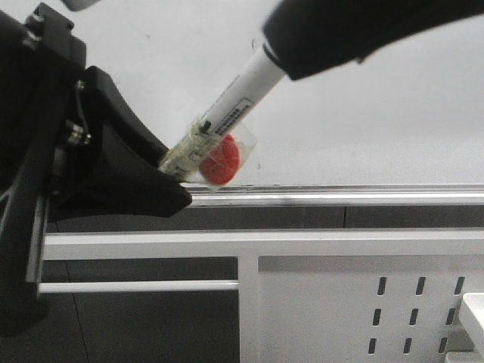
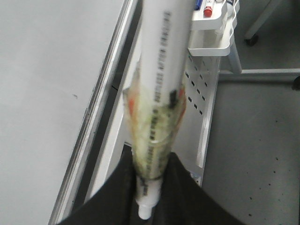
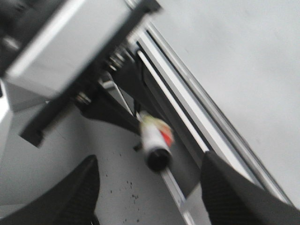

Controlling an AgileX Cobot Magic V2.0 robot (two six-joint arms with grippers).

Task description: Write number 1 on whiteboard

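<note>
White-barrelled marker (image 1: 240, 97) sits clamped by its end in the left gripper (image 2: 146, 187) near the whiteboard's (image 1: 363, 113) lower rail, the right gripper (image 3: 150, 187) spread around its far end, so an off-axis pull could skew it; no number 1 shows.

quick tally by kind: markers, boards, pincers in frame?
Markers: 3 (held marker, plus red-capped marker and blue-capped marker in the tray)
Whiteboard: 1
Pincers: 2 (left pincer, right pincer)
Total: 6, tray not counted
</note>
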